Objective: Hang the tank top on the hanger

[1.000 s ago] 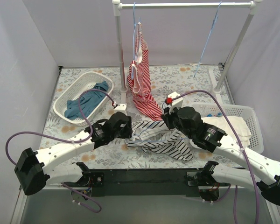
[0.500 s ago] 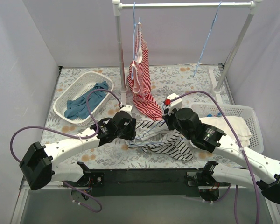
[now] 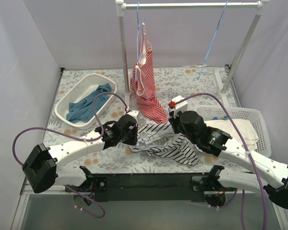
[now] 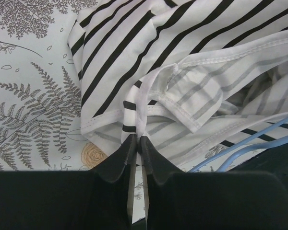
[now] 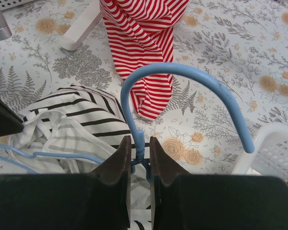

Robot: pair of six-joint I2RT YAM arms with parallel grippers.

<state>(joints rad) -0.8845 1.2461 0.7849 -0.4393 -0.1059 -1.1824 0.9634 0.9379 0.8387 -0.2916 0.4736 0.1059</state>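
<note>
Left hand [image 4: 137, 140] tight on stitched tank top [image 4: 134, 57] hem, right hand [image 5: 139, 142] tight on twisted-wire hanger [image 5: 182, 70] neck.

The left arm [image 3: 69, 152] reaches diagonally inward from its base at the near left, its wrist turned toward the middle. The left hand [image 4: 138, 140] has its two black fingers pressed almost together, pinching a hem of the tank top [image 4: 134, 52]. The right arm [image 3: 245, 153] mirrors it from the near right, its elbow out to the side. The right hand [image 5: 138, 143] clamps the twisted neck of the hanger [image 5: 173, 68], its fingers only narrowly apart.
</note>
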